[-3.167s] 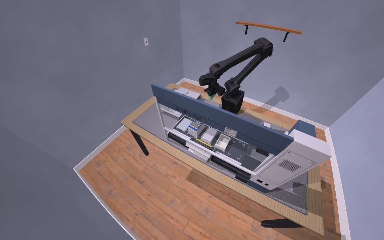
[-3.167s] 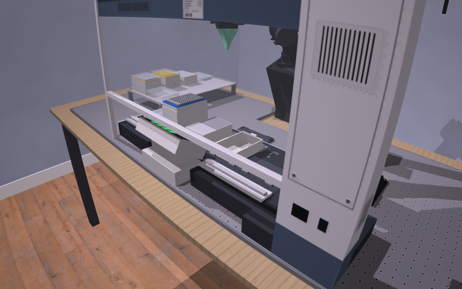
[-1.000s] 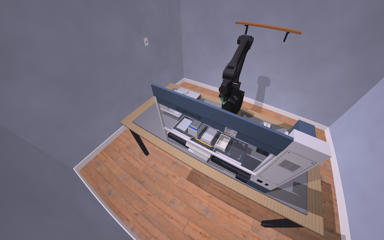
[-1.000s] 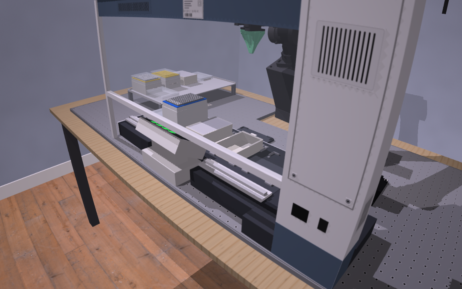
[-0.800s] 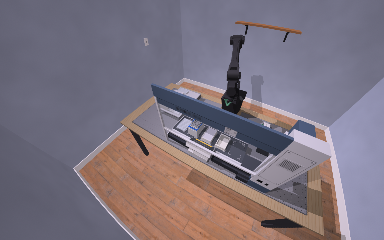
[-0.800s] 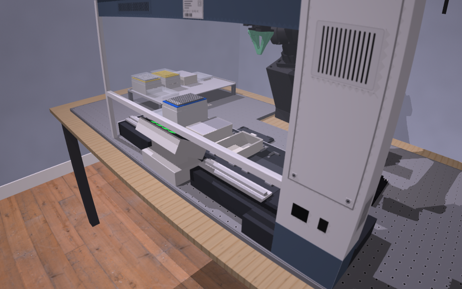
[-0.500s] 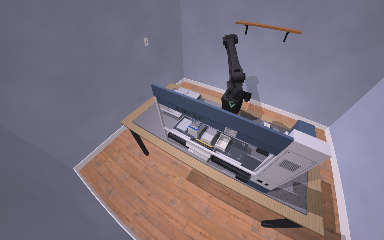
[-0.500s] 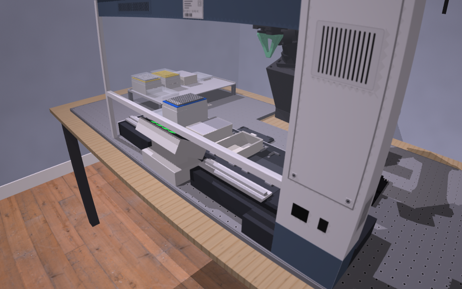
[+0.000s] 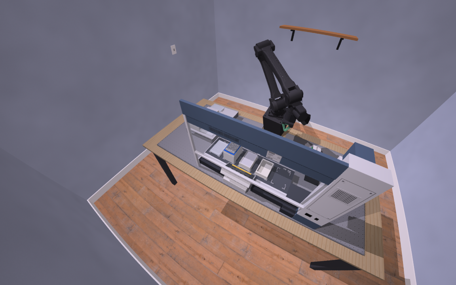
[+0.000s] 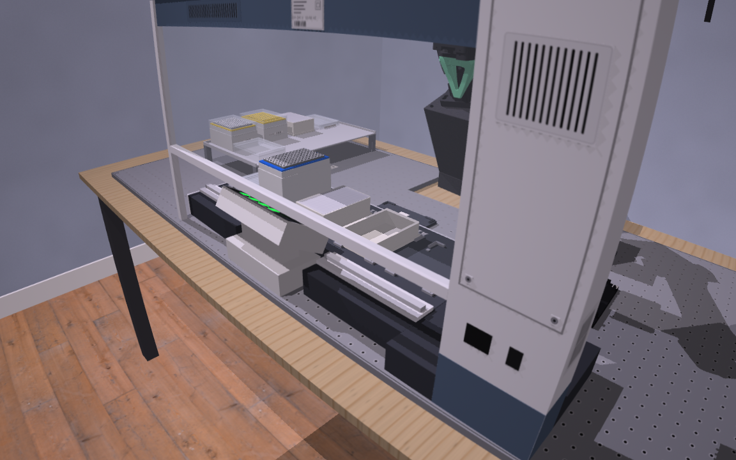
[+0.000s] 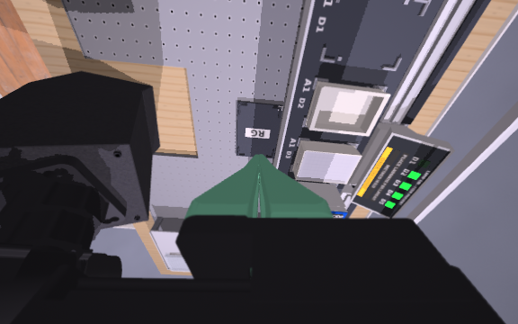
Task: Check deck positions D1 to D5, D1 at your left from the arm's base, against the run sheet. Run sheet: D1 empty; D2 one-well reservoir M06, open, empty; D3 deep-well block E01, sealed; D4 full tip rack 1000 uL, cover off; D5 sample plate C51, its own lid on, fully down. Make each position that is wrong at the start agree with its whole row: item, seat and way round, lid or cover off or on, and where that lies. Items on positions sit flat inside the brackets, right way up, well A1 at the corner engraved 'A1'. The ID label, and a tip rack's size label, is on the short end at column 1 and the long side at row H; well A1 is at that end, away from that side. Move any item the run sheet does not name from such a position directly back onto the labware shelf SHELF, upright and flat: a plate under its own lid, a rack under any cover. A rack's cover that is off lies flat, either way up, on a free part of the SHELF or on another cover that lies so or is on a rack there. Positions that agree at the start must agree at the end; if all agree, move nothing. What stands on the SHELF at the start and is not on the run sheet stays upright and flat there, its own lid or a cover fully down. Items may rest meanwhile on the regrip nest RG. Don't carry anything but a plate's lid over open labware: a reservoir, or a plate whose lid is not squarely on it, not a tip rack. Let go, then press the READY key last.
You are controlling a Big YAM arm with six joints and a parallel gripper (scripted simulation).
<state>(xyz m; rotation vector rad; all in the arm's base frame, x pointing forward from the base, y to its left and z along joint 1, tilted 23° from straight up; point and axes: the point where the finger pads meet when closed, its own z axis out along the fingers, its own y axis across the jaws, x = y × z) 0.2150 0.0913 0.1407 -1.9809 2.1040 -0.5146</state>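
In the wrist view the green gripper [image 11: 259, 168] is seen with its two fingers pressed together and nothing held between them, its tip hanging over the perforated bench just at 6 o'clock of the dark regrip nest [image 11: 259, 128] marked RG. At 2 o'clock of the tip, on the deck strip, the one-well reservoir [image 11: 346, 110] is seated at D2; it is open, and only a pale stepped floor is seen inside it. At 12 o'clock of it, the D1 position [image 11: 360, 45] shows bare dark deck between its brackets. At 6 o'clock of the reservoir the deep-well block [image 11: 326, 164] sits at D3, its top covered by a flat pale sheet. In the exterior view a blue-collared tip rack [image 10: 293, 171] stands uncovered, its grid of tips exposed, and further racks stand on the shelf [image 10: 353, 132] behind
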